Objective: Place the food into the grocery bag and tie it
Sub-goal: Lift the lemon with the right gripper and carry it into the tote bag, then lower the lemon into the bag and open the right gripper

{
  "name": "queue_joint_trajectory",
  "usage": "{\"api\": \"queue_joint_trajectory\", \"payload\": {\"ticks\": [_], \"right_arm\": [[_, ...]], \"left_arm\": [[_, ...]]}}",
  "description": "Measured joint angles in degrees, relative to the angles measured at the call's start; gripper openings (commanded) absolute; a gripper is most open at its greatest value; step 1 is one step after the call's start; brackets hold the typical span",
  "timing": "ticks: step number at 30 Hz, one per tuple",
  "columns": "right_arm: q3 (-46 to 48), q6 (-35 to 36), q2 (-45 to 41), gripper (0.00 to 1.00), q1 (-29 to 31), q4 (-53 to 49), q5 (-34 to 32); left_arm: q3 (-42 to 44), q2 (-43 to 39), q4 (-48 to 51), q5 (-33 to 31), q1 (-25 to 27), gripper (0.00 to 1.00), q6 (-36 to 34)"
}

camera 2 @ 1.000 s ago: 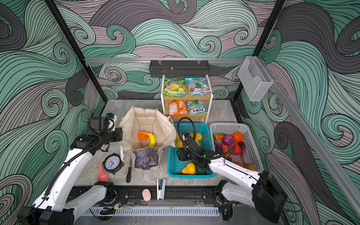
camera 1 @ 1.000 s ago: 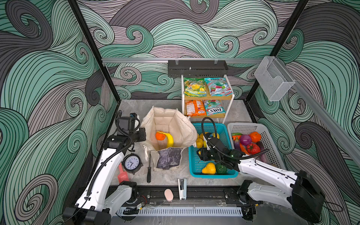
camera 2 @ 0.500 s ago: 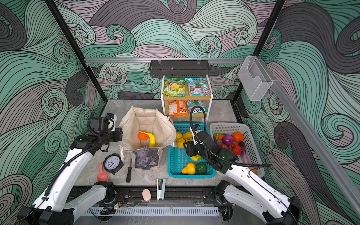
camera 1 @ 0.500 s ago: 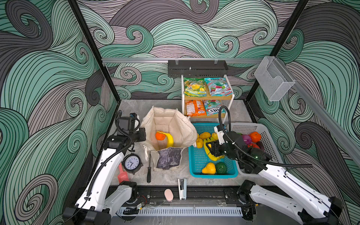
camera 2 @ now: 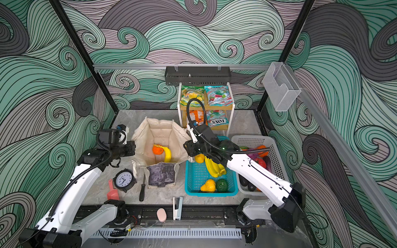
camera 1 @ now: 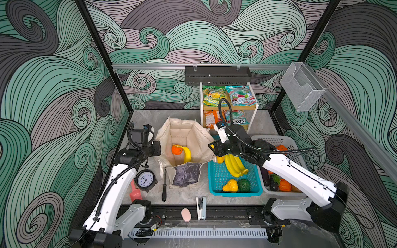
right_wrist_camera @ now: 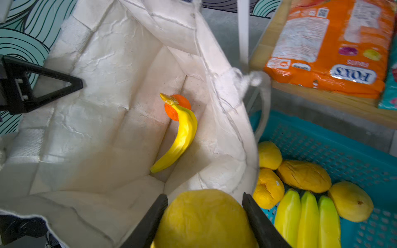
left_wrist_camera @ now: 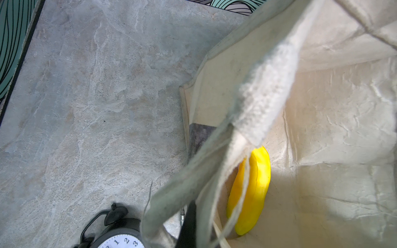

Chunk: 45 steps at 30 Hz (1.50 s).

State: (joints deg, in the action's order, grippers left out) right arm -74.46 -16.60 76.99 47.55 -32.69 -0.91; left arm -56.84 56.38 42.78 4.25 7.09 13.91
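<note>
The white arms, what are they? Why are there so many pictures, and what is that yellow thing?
They are two robot arms with pinching claws called grippers. Both top views look down from one camera above. The other two pictures come from small cameras on each arm's wrist. On the grey table stand a cream grocery bag, a teal basket and a white basket of toy fruit and vegetables, and a rack of candy packets. A clock, a screwdriver and a stapler lie there too. The left gripper is shut and seems to pinch the bag's rim, holding it open. The right gripper holds a yellow fruit right by the bag's edge. An orange and a banana already lie inside the bag.
</note>
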Motion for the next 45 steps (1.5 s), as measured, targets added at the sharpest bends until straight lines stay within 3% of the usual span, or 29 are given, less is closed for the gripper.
{"api": "queue_joint_trajectory", "payload": {"ticks": [10, 18, 33, 45], "right_arm": [[-17.0, 2.8, 20.2, 0.44, 3.1, 1.8, 2.8], [-22.5, 2.9, 32.4, 0.44, 7.0, 1.9, 3.9], [-21.8, 0.4, 38.5, 0.43, 11.1, 4.2, 10.0], [-19.9, 0.0, 43.9, 0.44, 11.2, 4.5, 8.4]], "left_arm": [[0.0, 0.0, -0.2, 1.4, 0.0, 0.00, 0.0], [0.0, 0.0, -0.4, 1.8, 0.0, 0.00, 0.0], [0.1, 0.0, -0.5, 2.0, 0.0, 0.00, 0.0], [0.6, 0.0, -1.0, 2.0, 0.0, 0.00, 0.0]]}}
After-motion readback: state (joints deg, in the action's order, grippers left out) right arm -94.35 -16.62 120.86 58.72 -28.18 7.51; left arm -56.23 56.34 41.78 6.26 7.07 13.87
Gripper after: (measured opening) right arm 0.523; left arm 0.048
